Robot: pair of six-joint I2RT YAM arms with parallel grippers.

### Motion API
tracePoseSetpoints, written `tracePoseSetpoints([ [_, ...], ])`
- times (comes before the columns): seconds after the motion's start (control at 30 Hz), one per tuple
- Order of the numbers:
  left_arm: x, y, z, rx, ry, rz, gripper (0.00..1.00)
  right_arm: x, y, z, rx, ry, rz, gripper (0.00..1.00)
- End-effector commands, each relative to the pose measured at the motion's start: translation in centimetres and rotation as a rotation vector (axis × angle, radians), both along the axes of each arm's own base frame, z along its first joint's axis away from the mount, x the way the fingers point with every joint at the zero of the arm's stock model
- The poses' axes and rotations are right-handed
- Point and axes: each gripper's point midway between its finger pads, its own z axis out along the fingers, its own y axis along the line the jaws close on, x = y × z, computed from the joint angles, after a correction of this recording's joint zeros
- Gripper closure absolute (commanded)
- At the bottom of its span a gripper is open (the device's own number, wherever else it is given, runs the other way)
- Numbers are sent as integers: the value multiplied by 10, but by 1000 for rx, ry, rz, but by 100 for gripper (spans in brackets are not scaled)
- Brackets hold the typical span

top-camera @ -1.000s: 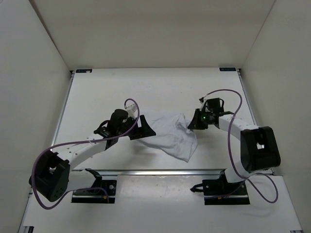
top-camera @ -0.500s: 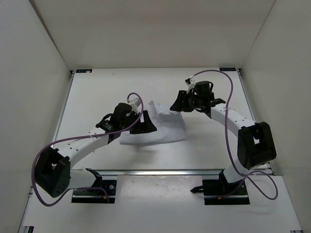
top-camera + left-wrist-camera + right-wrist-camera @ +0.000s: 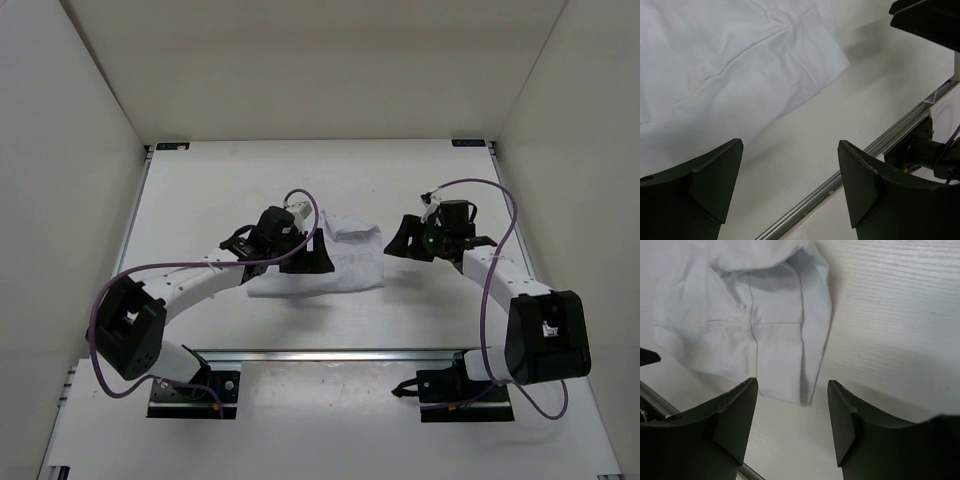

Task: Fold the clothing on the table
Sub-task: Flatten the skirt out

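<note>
The white clothing (image 3: 346, 266) lies flat on the table (image 3: 200, 200) as a folded, roughly rectangular piece between my two arms. My left gripper (image 3: 316, 255) hovers over its left part, open and holding nothing. In the left wrist view the clothing (image 3: 730, 65) fills the upper left, and the left gripper (image 3: 790, 152) spans bare table below the clothing's corner. My right gripper (image 3: 402, 240) stands just right of the clothing's right edge, open and empty. In the right wrist view the clothing (image 3: 755, 315) shows its folded edge and a seam just beyond the right gripper (image 3: 792, 387).
A metal rail (image 3: 330, 353) runs along the near side of the table, seen also as the rail (image 3: 850, 175) in the left wrist view. White walls enclose the table on the left, back and right. Purple cables loop off both arms.
The right gripper carried the hanging part of the clothing back over the rest, let go, opened and drew back to the right. The left arm reached further right over the cloth.
</note>
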Motion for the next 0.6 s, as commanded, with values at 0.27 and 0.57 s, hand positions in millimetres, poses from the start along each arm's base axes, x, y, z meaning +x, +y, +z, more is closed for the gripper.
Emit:
tracePoseSetpoints([
  [0.27, 13, 28, 25, -10, -65, 68, 12, 22, 56, -11, 103, -14, 201, 47],
  [0.57, 13, 47, 28, 2, -68, 93, 11, 40, 61, -24, 55, -32, 210, 43],
])
